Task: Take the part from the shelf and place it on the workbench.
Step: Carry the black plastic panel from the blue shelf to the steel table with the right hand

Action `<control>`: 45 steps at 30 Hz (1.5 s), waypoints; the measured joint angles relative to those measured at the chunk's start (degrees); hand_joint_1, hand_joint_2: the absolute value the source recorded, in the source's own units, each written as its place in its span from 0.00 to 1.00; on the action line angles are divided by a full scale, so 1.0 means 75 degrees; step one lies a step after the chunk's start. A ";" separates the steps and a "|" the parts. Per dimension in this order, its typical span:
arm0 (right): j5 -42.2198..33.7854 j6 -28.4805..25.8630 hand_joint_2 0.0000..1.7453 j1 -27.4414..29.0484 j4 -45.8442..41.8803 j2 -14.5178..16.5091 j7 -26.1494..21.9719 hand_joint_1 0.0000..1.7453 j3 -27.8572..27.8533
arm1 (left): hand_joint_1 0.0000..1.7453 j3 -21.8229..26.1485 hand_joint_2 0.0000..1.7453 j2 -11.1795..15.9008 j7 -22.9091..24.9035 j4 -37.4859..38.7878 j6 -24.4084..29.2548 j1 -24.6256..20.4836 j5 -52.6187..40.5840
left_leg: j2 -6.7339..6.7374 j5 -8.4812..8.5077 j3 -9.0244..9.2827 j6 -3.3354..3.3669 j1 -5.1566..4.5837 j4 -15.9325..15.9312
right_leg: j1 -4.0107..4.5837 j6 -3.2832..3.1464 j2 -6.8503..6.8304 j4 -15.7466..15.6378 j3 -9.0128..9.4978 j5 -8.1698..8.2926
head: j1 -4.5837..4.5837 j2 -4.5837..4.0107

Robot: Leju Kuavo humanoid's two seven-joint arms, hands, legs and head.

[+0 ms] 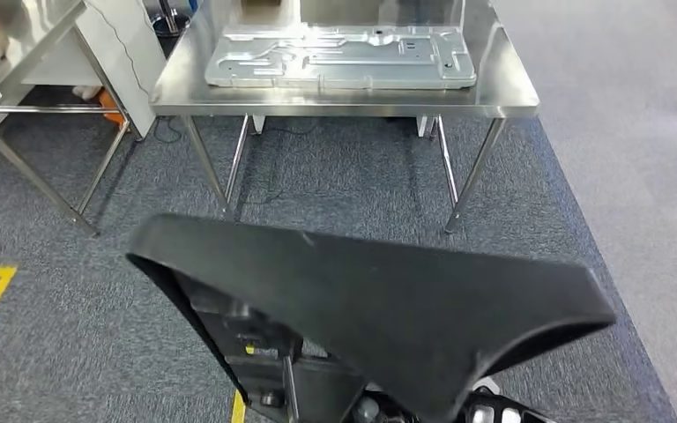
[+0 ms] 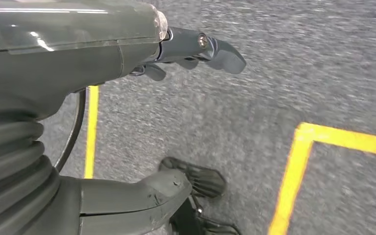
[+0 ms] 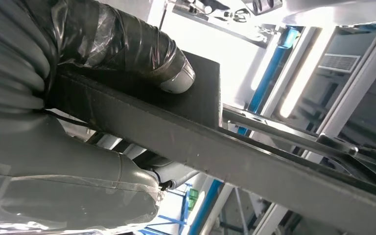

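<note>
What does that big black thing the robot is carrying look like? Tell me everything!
The black part is a wide, flat, matte panel, plastic-looking, with rounded corners and a thick raised edge. It is held tilted above the grey carpet, short of the steel workbench. In the right wrist view the right hand grips its edge, thumb on one face, fingers beneath.

One black part [image 1: 379, 308], two steel tables, the workbench [image 1: 344, 97] and another [image 1: 18, 53] beside it, one metal panel [image 1: 344, 57], and two robot hands [image 2: 78, 54] [image 3: 78, 98].
</note>
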 joint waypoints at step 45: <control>0.0060 0.0021 1.00 0.0045 -0.0286 -0.0005 -0.0454 1.00 -0.0004 | 0.00 0.0109 1.00 0.0024 -0.0128 -0.0004 -0.0071 0.0092 -0.0189 | 0.0083 0.0988 -0.1070 0.0284 -0.0014 -0.0307 | 0.0035 0.0362 0.0053 0.0666 0.0550 -0.0631 | 0.0006 0.0000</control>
